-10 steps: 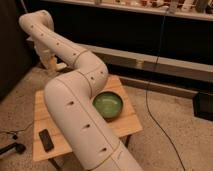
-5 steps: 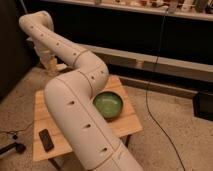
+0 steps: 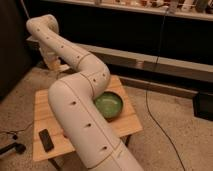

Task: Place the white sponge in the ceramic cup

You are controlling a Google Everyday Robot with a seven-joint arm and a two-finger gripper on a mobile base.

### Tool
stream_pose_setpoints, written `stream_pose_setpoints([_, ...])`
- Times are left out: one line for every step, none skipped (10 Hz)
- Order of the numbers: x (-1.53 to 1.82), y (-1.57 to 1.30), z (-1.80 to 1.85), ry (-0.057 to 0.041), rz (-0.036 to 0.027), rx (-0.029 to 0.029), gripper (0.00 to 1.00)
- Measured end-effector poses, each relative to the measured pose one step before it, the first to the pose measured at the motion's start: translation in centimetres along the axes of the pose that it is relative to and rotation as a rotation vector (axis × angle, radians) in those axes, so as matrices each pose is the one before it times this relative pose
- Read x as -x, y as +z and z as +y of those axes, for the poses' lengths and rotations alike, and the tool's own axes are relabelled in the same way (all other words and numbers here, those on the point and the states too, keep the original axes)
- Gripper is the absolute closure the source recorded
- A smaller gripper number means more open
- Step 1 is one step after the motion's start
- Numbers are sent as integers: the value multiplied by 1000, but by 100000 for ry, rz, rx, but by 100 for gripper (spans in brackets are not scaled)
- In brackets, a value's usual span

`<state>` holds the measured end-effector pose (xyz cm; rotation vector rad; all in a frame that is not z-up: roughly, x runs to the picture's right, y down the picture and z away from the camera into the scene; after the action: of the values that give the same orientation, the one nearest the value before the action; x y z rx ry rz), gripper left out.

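My gripper [image 3: 53, 63] hangs at the end of the white arm [image 3: 80, 95], above the far left corner of the wooden table [image 3: 127, 125]. The arm bends over the table and hides much of its middle. I see neither the white sponge nor the ceramic cup; they are hidden behind the arm or out of view. I cannot tell whether the gripper holds anything.
A wide green bowl [image 3: 108, 105] sits on the right part of the table, next to the arm. A flat black object [image 3: 46, 140] lies near the table's front left corner. A dark cable [image 3: 152, 95] runs down across the floor on the right. A long shelf unit [image 3: 150, 60] stands behind.
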<state>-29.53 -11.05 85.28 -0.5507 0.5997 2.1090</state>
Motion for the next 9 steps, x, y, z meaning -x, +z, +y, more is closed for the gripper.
stream_pose_setpoints([440,833,320,2780,5573,5378,98])
stream_pose_setpoints([336,119,94,1875,3333,3409,98])
stream_pose_setpoints([719,-59,-199,2617,3594,3609,98])
stream_pose_setpoints([595,-282,-173,1424,993,1592,98])
stream_pose_setpoints([330,-216,-128,499,-159,340,98])
stream_pose_setpoints([-236,124,128,-259,126,-111,98])
stream_pose_setpoints([-22,-2,14,58,12,3,98])
stream_pose_setpoints([165,-18,-115,264,-71,-23,98])
stream_pose_setpoints([66,-93,-11,81,-67,115,98])
